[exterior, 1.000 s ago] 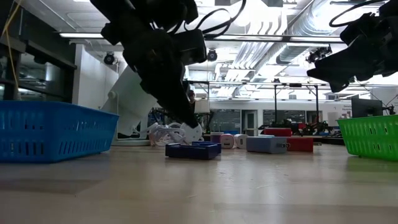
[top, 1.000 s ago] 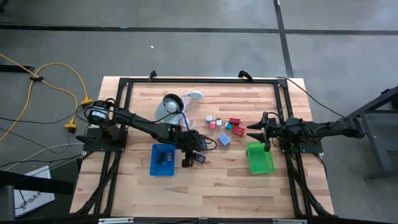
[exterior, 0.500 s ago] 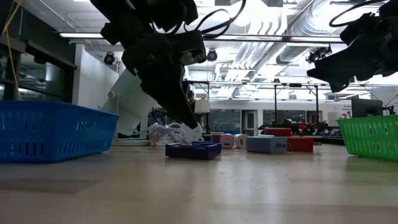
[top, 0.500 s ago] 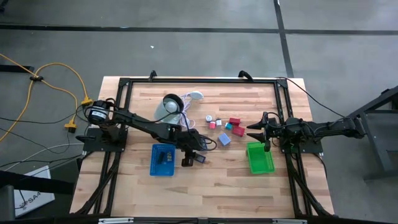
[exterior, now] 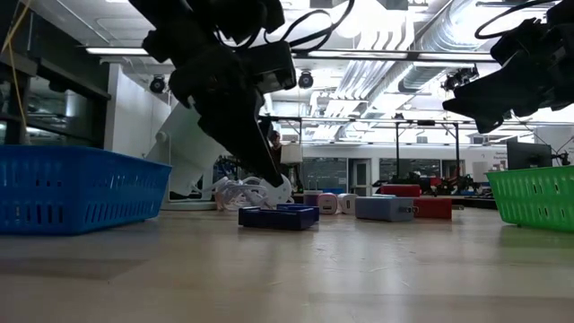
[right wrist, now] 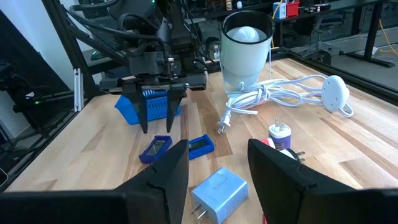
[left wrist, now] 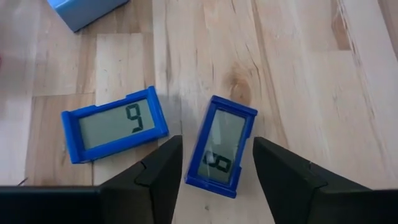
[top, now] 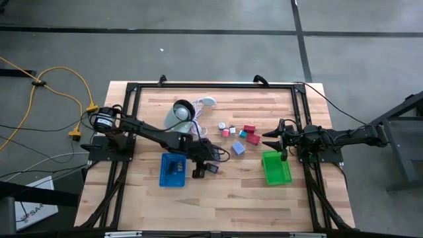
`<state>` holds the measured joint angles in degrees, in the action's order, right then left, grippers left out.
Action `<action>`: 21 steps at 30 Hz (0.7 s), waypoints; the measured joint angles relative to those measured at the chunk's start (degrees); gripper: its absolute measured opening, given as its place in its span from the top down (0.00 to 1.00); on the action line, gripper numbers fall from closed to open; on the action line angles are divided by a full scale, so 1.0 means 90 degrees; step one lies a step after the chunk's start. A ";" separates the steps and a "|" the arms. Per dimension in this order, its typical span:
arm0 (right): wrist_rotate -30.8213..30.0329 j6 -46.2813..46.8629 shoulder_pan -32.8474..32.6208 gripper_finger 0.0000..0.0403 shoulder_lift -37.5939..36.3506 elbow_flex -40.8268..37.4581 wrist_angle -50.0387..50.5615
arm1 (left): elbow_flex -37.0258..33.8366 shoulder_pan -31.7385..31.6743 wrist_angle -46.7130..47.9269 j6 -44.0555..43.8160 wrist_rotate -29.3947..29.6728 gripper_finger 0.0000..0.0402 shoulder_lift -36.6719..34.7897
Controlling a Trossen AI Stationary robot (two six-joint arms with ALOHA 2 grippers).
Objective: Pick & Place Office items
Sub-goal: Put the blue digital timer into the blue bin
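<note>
Two small blue-framed display pieces lie flat on the wood between the trays. One (left wrist: 221, 152) lies between the fingers of my left gripper (left wrist: 217, 143), which is open and slants down over it (top: 201, 170); the fingers stand on either side with a gap. The other piece (left wrist: 115, 124) lies just beside it. Red, pink and teal blocks (top: 244, 132) and a pale-blue block (top: 238, 148) sit farther right. My right gripper (top: 268, 140) waits open above the table's right side, beside the green tray (top: 275, 167).
A blue tray (top: 173, 170) holding dark pieces sits just left of my left gripper. A grey-white round object with white cord (top: 182, 112) stands at the far middle. A black frame (top: 132, 119) rims the table.
My left gripper has opened over the blue display piece while staying in place; the piece lies on the table between its fingers.
</note>
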<state>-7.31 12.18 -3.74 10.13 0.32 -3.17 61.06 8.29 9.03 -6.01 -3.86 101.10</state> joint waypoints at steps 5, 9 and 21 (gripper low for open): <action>0.0000 0.0000 0.0000 0.62 0.0000 0.0002 0.0001 | 0.0000 0.0070 0.0142 0.0000 0.0005 0.50 0.0000; 0.0000 -0.0001 -0.0001 0.62 0.0000 0.0001 -0.0001 | 0.0000 0.0153 0.0253 0.0003 0.0175 0.49 0.0000; 0.0002 0.0001 -0.0001 0.62 0.0000 0.0002 -0.0001 | -0.0002 0.0233 0.0326 0.0050 0.0471 0.49 0.0000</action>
<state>-7.29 12.19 -3.75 10.13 0.34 -3.18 61.04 10.39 11.97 -5.56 0.38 101.10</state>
